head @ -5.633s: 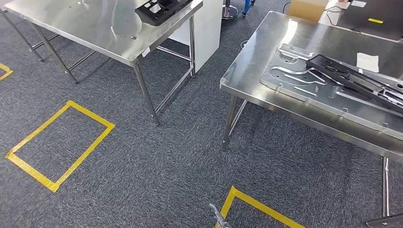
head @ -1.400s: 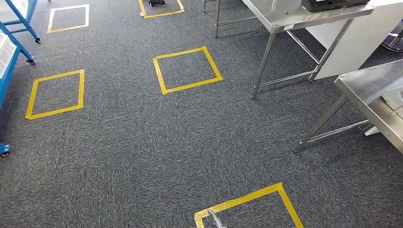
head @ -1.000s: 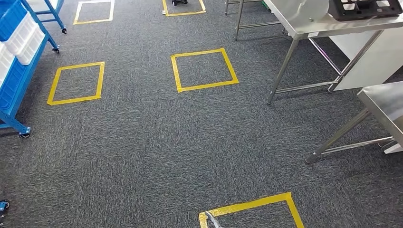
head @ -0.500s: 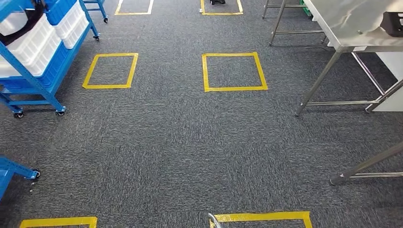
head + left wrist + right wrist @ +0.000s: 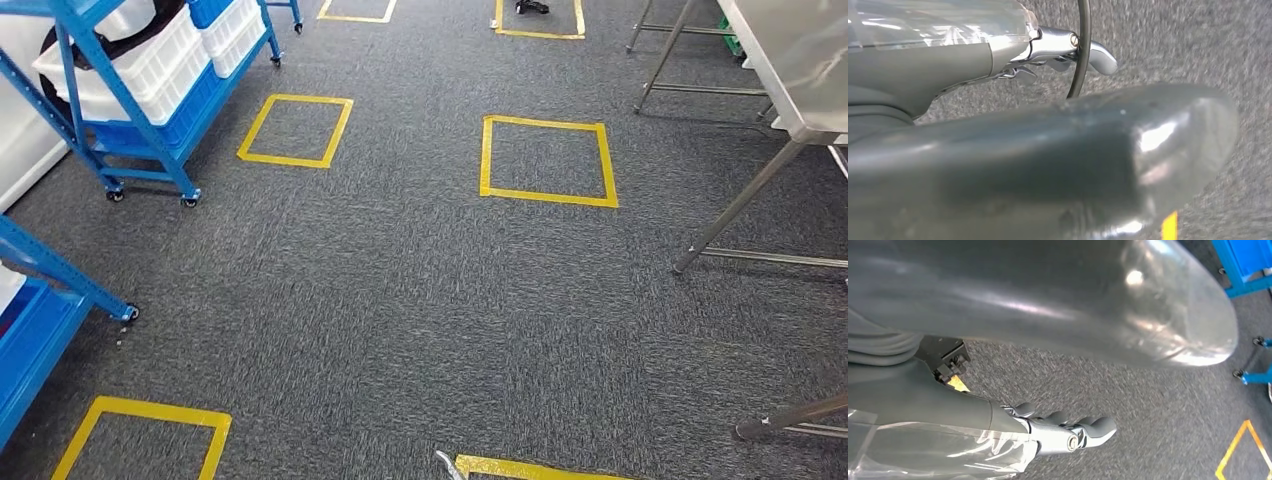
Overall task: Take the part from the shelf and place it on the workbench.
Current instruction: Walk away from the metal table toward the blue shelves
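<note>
A blue wheeled shelf (image 5: 130, 110) stands at the far left of the head view, loaded with white bins (image 5: 150, 65). Something dark (image 5: 60, 40) lies over the edge of one bin; I cannot tell what it is. The corner of the steel workbench (image 5: 800, 50) shows at the upper right. In the left wrist view my left hand (image 5: 1068, 50) hangs over grey carpet, fingers loosely apart and holding nothing. My right hand (image 5: 1068, 432) hangs the same way in the right wrist view, empty, with its fingers stretched out.
A second blue shelf (image 5: 40, 320) juts in at the lower left. Yellow tape squares (image 5: 545, 160) mark the grey carpet. Steel table legs (image 5: 740, 205) stand at the right, and a small black object (image 5: 530, 6) sits in a far square.
The camera has swung to the left: the steel tables have slid off to the right and the blue shelves with white bins have come in from the left.
</note>
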You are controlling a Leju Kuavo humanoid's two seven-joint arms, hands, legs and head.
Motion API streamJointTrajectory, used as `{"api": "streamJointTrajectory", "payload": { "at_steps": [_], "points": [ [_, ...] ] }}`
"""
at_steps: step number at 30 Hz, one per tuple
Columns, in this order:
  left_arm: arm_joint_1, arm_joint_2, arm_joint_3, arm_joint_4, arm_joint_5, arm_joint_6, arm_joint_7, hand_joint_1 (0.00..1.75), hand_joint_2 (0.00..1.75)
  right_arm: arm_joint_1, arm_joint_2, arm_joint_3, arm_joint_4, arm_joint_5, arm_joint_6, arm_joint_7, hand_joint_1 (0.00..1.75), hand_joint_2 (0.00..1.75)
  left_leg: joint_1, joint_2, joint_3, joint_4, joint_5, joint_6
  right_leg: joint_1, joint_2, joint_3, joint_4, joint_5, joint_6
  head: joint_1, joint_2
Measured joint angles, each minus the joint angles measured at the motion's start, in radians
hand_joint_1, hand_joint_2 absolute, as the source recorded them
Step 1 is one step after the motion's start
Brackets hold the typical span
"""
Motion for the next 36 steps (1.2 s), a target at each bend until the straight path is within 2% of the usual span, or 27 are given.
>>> {"api": "streamJointTrajectory", "payload": {
  "at_steps": [2, 3, 5, 7, 8, 9, 10, 11, 12, 13, 14, 15, 16, 17, 18, 20, 22, 23, 24, 25, 26, 27, 29, 31, 33, 34, 36],
  "points": [
    [0.001, 0.0, 0.0, 0.0, 0.0, 0.0, 0.0, 0.0, 0.0, -0.001, -0.001, 0.004, -0.001, -0.002, 0.0, 0.0, 0.0, 0.0, -0.002, -0.019, -0.005, -0.006, 0.004, 0.013, 0.0, -0.019, 0.003, 0.0, -0.001, 0.01, 0.003, 0.0],
    [0.002, 0.001, 0.0, 0.0, 0.0, 0.0, 0.001, 0.0, 0.0, -0.002, -0.002, 0.006, -0.001, -0.003, 0.0, 0.0, 0.0, 0.0, -0.001, -0.031, -0.005, -0.01, 0.009, 0.019, -0.002, -0.015, 0.004, 0.003, -0.005, 0.016, 0.003, 0.0],
    [0.002, 0.001, 0.0, 0.0, 0.0, 0.0, 0.002, 0.0, 0.0, -0.002, -0.004, 0.01, -0.003, -0.004, -0.001, 0.0, 0.0, 0.0, 0.004, -0.054, -0.003, -0.02, 0.02, 0.033, -0.008, 0.032, -0.014, 0.052, -0.045, 0.026, 0.007, 0.0],
    [-0.001, 0.002, 0.0, 0.0, 0.0, 0.0, 0.003, 0.0, 0.0, -0.002, -0.007, 0.014, -0.003, -0.006, -0.001, 0.0, 0.0, 0.0, 0.003, -0.077, -0.009, -0.022, 0.027, 0.042, -0.013, 0.091, -0.072, 0.176, -0.115, 0.031, 0.011, 0.0],
    [-0.001, 0.002, 0.0, 0.0, 0.001, 0.0, 0.004, 0.0, 0.0, -0.002, -0.008, 0.017, -0.003, -0.007, -0.001, 0.0, 0.0, 0.0, 0.002, -0.091, -0.012, -0.021, 0.029, 0.044, -0.014, 0.103, -0.104, 0.241, -0.14, 0.032, 0.012, 0.0],
    [-0.001, 0.002, 0.001, 0.0, 0.005, -0.003, 0.007, 0.0, 0.0, -0.002, -0.01, 0.019, -0.003, -0.007, -0.001, 0.0, 0.0, 0.0, 0.001, -0.106, -0.014, -0.02, 0.03, 0.045, -0.014, 0.108, -0.125, 0.28, -0.148, 0.032, 0.012, 0.0],
    [0.0, 0.002, 0.003, 0.0, 0.011, -0.007, 0.013, 0.0, 0.0, -0.003, -0.011, 0.021, -0.003, -0.008, -0.001, 0.0, 0.0, 0.0, 0.001, -0.121, -0.015, -0.019, 0.031, 0.044, -0.014, 0.111, -0.127, 0.282, -0.133, 0.032, 0.012, 0.0],
    [0.001, 0.003, 0.006, 0.0, 0.019, -0.014, 0.02, 0.0, 0.0, -0.004, -0.011, 0.024, -0.003, -0.009, -0.001, 0.0, 0.0, 0.0, 0.001, -0.137, -0.014, -0.018, 0.032, 0.043, -0.015, 0.115, -0.11, 0.242, -0.101, 0.031, 0.012, 0.0],
    [0.001, 0.003, 0.01, 0.0, 0.028, -0.02, 0.027, 0.0, 0.0, -0.004, -0.012, 0.027, -0.003, -0.01, -0.002, 0.0, 0.0, 0.0, 0.001, -0.153, -0.014, -0.017, 0.032, 0.041, -0.016, 0.13, -0.078, 0.173, -0.059, 0.028, 0.012, 0.0],
    [0.0, 0.003, 0.014, 0.0, 0.035, -0.026, 0.034, 0.0, 0.0, -0.005, -0.013, 0.031, -0.003, -0.011, -0.002, 0.0, 0.0, 0.0, 0.001, -0.167, -0.015, -0.015, 0.032, 0.038, -0.018, 0.159, -0.046, 0.102, -0.027, 0.026, 0.012, 0.0],
    [-0.001, 0.003, 0.018, 0.0, 0.039, -0.029, 0.042, 0.0, 0.0, -0.006, -0.014, 0.035, -0.003, -0.014, -0.003, -0.001, 0.0, 0.0, 0.0, -0.18, -0.017, -0.013, 0.033, 0.033, -0.019, 0.182, -0.022, 0.046, -0.005, 0.023, 0.012, 0.0],
    [-0.002, 0.003, 0.021, 0.0, 0.041, -0.03, 0.051, 0.0, 0.0, -0.008, -0.014, 0.039, -0.002, -0.018, -0.005, -0.002, 0.0, 0.0, 0.001, -0.192, -0.02, -0.012, 0.034, 0.027, -0.019, 0.199, -0.009, 0.015, 0.004, 0.02, 0.012, 0.0],
    [-0.001, 0.003, 0.024, 0.0, 0.043, -0.03, 0.06, 0.0, 0.0, -0.01, -0.015, 0.043, 0.0, -0.024, -0.008, -0.005, 0.0, 0.0, 0.001, -0.202, -0.025, -0.012, 0.035, 0.02, -0.017, 0.204, -0.007, 0.006, 0.004, 0.017, 0.012, 0.0],
    [0.0, 0.003, 0.028, 0.0, 0.044, -0.028, 0.068, 0.0, 0.0, -0.012, -0.015, 0.047, 0.002, -0.031, -0.013, -0.01, 0.0, 0.0, 0.002, -0.213, -0.029, -0.013, 0.037, 0.012, -0.016, 0.19, -0.007, 0.003, 0.007, 0.013, 0.012, 0.0],
    [0.002, 0.003, 0.031, 0.0, 0.045, -0.026, 0.073, 0.0, 0.0, -0.015, -0.015, 0.052, 0.004, -0.038, -0.017, -0.014, 0.0, 0.0, 0.004, -0.214, -0.033, -0.011, 0.037, 0.006, -0.016, 0.176, -0.005, -0.001, 0.01, 0.006, 0.012, 0.0],
    [0.002, 0.004, 0.037, 0.0, 0.045, -0.023, 0.076, 0.0, 0.0, -0.019, -0.014, 0.061, 0.01, -0.047, -0.022, -0.022, 0.0, 0.0, 0.002, -0.173, -0.055, 0.03, 0.007, -0.002, -0.019, 0.146, -0.002, -0.013, 0.016, -0.008, 0.008, 0.0],
    [0.0, 0.004, 0.04, 0.0, 0.045, -0.021, 0.077, 0.0, 0.0, -0.021, -0.015, 0.068, 0.017, -0.052, -0.023, -0.025, 0.0, 0.0, 0.002, -0.113, -0.108, 0.147, -0.061, -0.008, -0.015, 0.113, -0.001, -0.017, 0.017, -0.018, 0.002, 0.0],
    [0.0, 0.004, 0.04, 0.0, 0.045, -0.021, 0.077, 0.0, 0.0, -0.022, -0.015, 0.07, 0.021, -0.053, -0.024, -0.026, 0.0, 0.0, 0.003, -0.099, -0.138, 0.213, -0.092, -0.012, -0.013, 0.095, -0.002, -0.017, 0.016, -0.02, 0.0, 0.0],
    [0.0, 0.004, 0.041, 0.0, 0.045, -0.02, 0.077, 0.0, 0.0, -0.024, -0.015, 0.072, 0.024, -0.055, -0.025, -0.026, 0.0, 0.0, 0.005, -0.092, -0.157, 0.257, -0.106, -0.015, -0.011, 0.078, -0.002, -0.016, 0.014, -0.021, 0.0, 0.0],
    [0.001, 0.004, 0.042, 0.0, 0.045, -0.02, 0.077, 0.0, 0.0, -0.026, -0.014, 0.073, 0.027, -0.056, -0.025, -0.026, 0.0, 0.0, 0.007, -0.087, -0.159, 0.267, -0.102, -0.018, -0.011, 0.061, -0.002, -0.015, 0.013, -0.021, 0.0, 0.0],
    [0.002, 0.004, 0.043, 0.0, 0.045, -0.019, 0.077, 0.0, 0.0, -0.027, -0.014, 0.074, 0.03, -0.058, -0.025, -0.027, 0.0, 0.0, 0.008, -0.082, -0.14, 0.236, -0.081, -0.019, -0.01, 0.047, -0.002, -0.013, 0.011, -0.019, 0.0, 0.0],
    [0.002, 0.004, 0.045, 0.0, 0.045, -0.017, 0.077, 0.0, 0.0, -0.029, -0.014, 0.076, 0.033, -0.06, -0.025, -0.028, 0.0, 0.0, 0.009, -0.069, -0.104, 0.174, -0.048, -0.019, -0.01, 0.034, -0.001, -0.011, 0.009, -0.017, 0.0, 0.0],
    [0.001, 0.005, 0.047, 0.0, 0.045, -0.015, 0.077, 0.0, 0.0, -0.032, -0.014, 0.079, 0.039, -0.064, -0.025, -0.032, 0.0, 0.0, 0.005, -0.019, -0.031, 0.041, 0.0, -0.011, -0.007, 0.013, 0.003, -0.005, 0.002, -0.009, 0.0, 0.0],
    [-0.001, 0.005, 0.048, 0.0, 0.045, -0.014, 0.076, 0.0, 0.0, -0.035, -0.014, 0.081, 0.046, -0.066, -0.026, -0.036, 0.0, 0.0, 0.0, 0.005, -0.008, -0.008, 0.012, 0.001, -0.003, -0.004, 0.007, -0.002, -0.003, 0.001, 0.002, 0.0],
    [0.0, 0.005, 0.048, 0.0, 0.043, -0.013, 0.077, 0.0, 0.0, -0.038, -0.014, 0.083, 0.05, -0.07, -0.027, -0.039, 0.0, 0.0, -0.001, -0.02, -0.009, -0.011, 0.018, 0.013, -0.003, -0.02, 0.012, -0.003, -0.005, 0.012, 0.003, 0.0],
    [0.0, 0.006, 0.048, 0.0, 0.043, -0.013, 0.078, 0.0, 0.0, -0.04, -0.014, 0.085, 0.052, -0.074, -0.028, -0.04, 0.0, 0.0, 0.001, -0.032, -0.008, -0.015, 0.021, 0.019, -0.006, -0.011, 0.013, 0.002, -0.012, 0.017, 0.004, 0.0],
    [-0.002, 0.006, 0.049, 0.0, 0.042, -0.014, 0.08, 0.0, 0.0, -0.041, -0.015, 0.089, 0.054, -0.08, -0.032, -0.043, 0.0, 0.0, 0.007, -0.057, -0.005, -0.023, 0.03, 0.033, -0.011, 0.043, -0.01, 0.062, -0.057, 0.027, 0.009, 0.0]
  ]
}}
